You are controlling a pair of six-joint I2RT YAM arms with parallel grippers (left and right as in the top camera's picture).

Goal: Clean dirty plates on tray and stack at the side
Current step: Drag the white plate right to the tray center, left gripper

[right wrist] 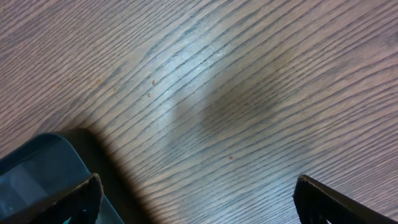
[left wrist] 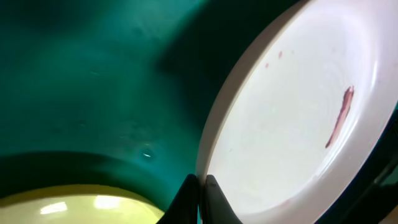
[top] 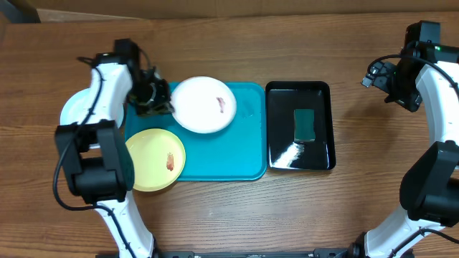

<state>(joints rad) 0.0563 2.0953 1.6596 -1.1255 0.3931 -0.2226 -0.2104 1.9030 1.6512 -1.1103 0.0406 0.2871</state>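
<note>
Brown wood-grain table [top: 215, 215], evenly lit

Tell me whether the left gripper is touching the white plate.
Touching. The left wrist view shows the left gripper closed on the rim of the white plate, one fingertip on each side of its edge.

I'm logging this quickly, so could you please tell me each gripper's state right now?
Left gripper: closed on the white plate rim.
Right gripper: open, holding nothing.

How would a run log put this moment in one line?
left fingers: shut on white plate rim, over tray | right fingers: open over table | yellow plate: on tray corner | sponge: on black tray
</note>
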